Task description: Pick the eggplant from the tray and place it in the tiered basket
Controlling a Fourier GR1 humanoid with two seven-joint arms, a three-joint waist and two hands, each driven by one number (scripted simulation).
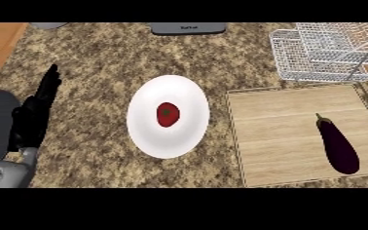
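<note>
The tiered basket (320,51) at the counter's far right corner runs past the right edge of the view, so its far side cannot be seen. The wooden tray (287,126) is cut by the right edge too. At the counter's back edge, a grey object (188,28) and a pale rounded one (49,25) show only slivers, unidentifiable.

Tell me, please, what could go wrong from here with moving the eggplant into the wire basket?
1. The eggplant lies near the wooden tray's right edge, while the only robot hand in view, the left, rests far across the counter.
2. It is long and smooth, so it may tip in a grasp.
3. The basket has tiers that could catch it.
</note>
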